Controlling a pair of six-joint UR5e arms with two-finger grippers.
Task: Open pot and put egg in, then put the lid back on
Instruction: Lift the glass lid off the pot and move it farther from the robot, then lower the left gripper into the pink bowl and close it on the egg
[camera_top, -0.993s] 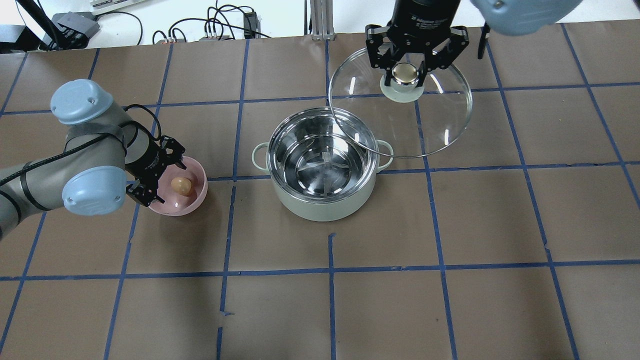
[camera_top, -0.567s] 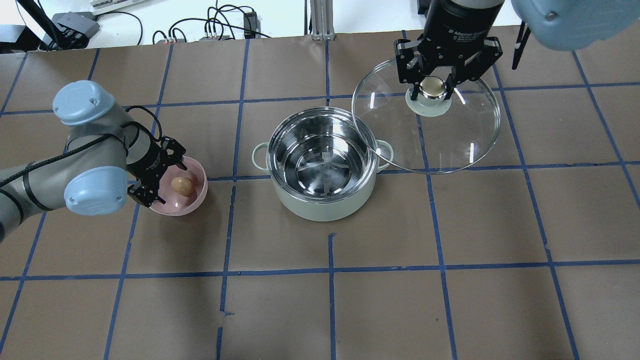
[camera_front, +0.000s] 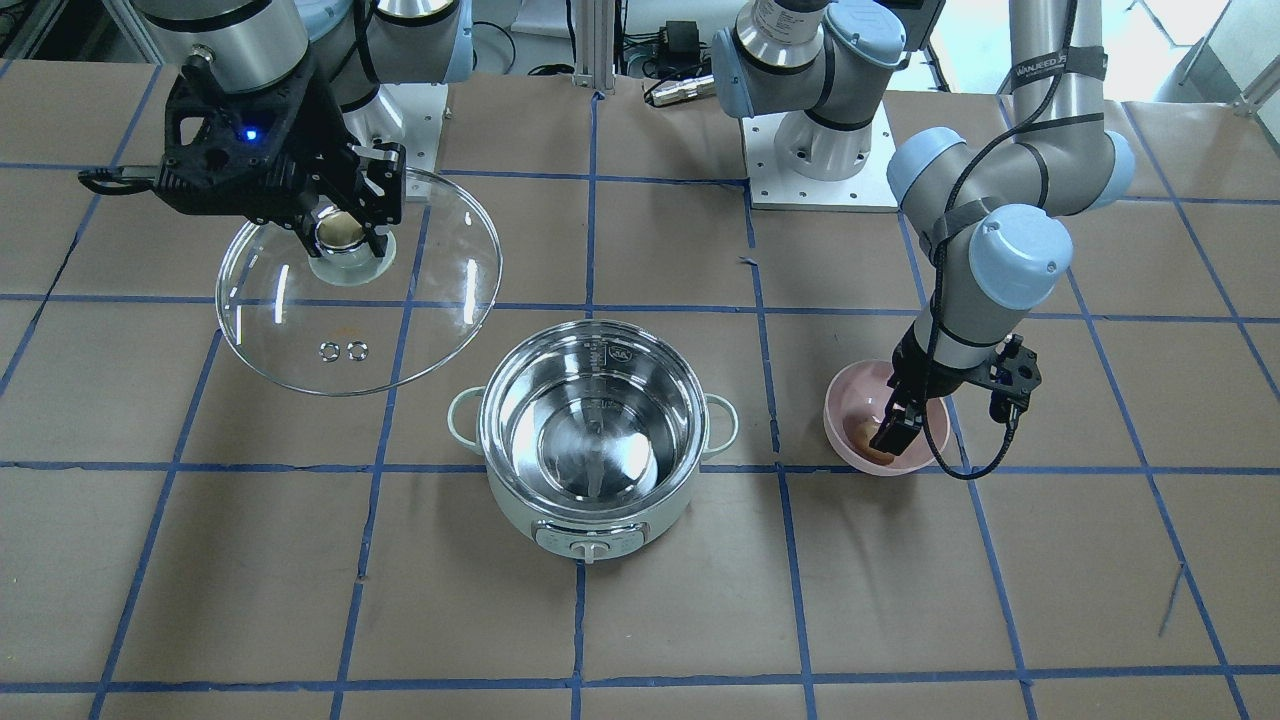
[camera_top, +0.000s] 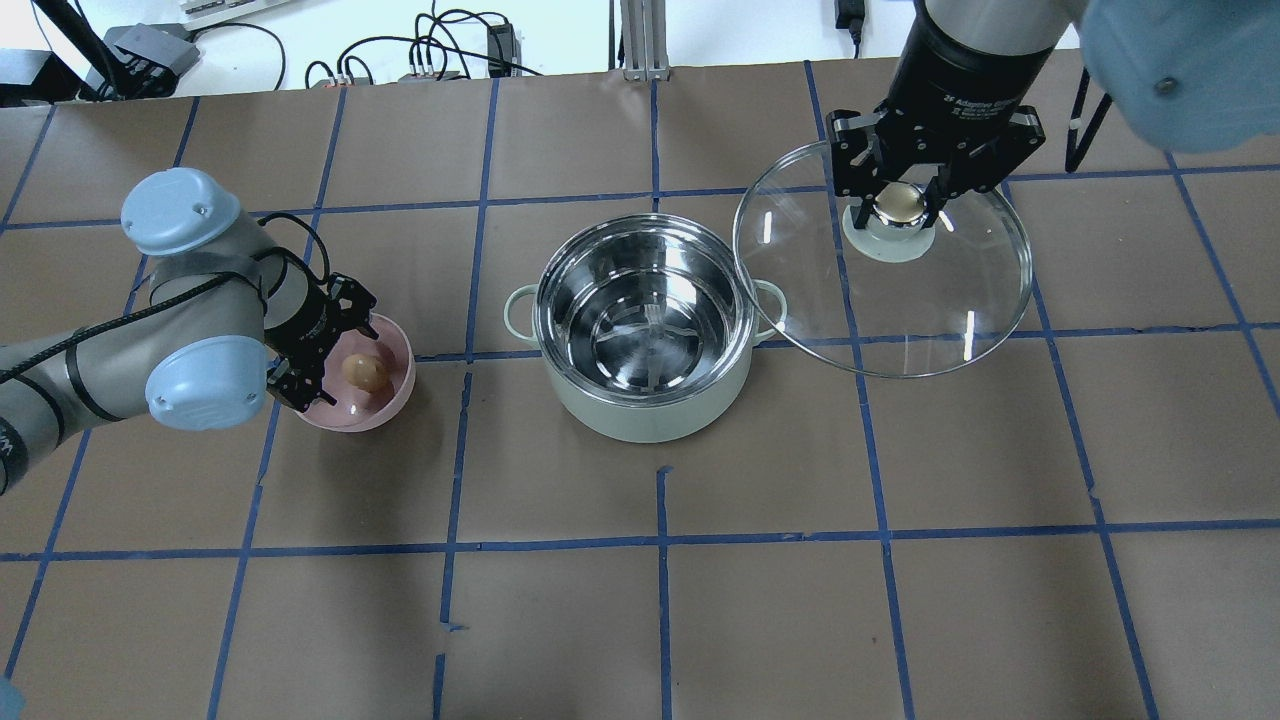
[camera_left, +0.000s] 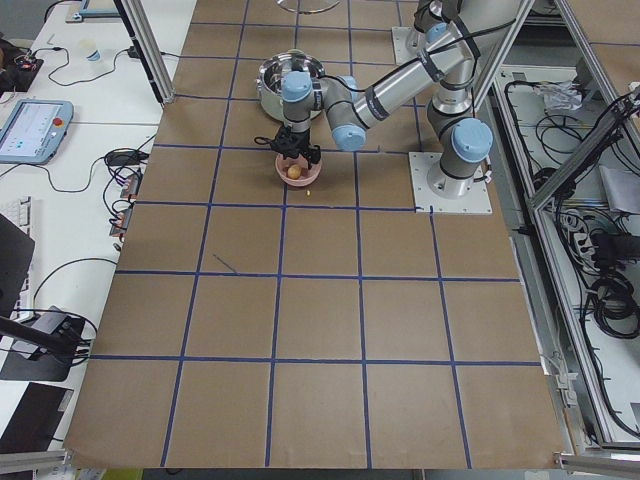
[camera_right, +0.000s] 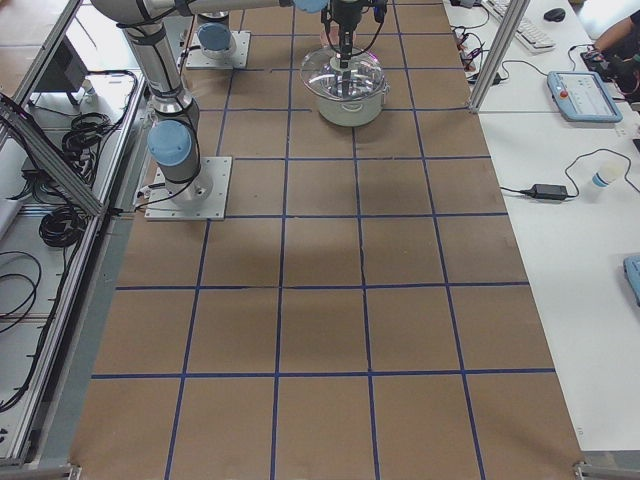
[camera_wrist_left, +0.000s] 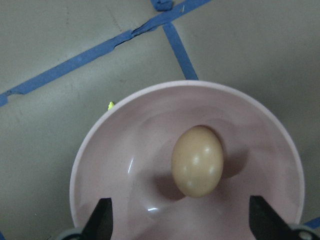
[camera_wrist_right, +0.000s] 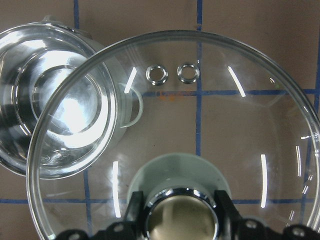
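The mint-green pot (camera_top: 640, 415) stands open at the table's middle, its steel interior bare; it also shows in the front view (camera_front: 520, 510). My right gripper (camera_top: 900, 205) is shut on the beige knob of the glass lid (camera_top: 940, 300) and holds it in the air to the right of the pot; the lid's edge overlaps the pot's right handle. The brown egg (camera_top: 364, 372) lies in a pink bowl (camera_top: 395, 400) left of the pot. My left gripper (camera_top: 325, 350) is open just over the bowl. In the left wrist view its fingertips (camera_wrist_left: 102, 217) stand either side of the egg (camera_wrist_left: 197, 161), apart from it.
Brown paper with blue tape lines covers the table (camera_top: 660, 600). Cables and a metal post (camera_top: 640, 40) lie beyond the far edge. The two arm bases (camera_front: 820, 160) stand at the robot's side of the table.
My right gripper has carried the lid further right, away from over the pot. My left arm has shifted slightly at the bowl; the egg has not moved.
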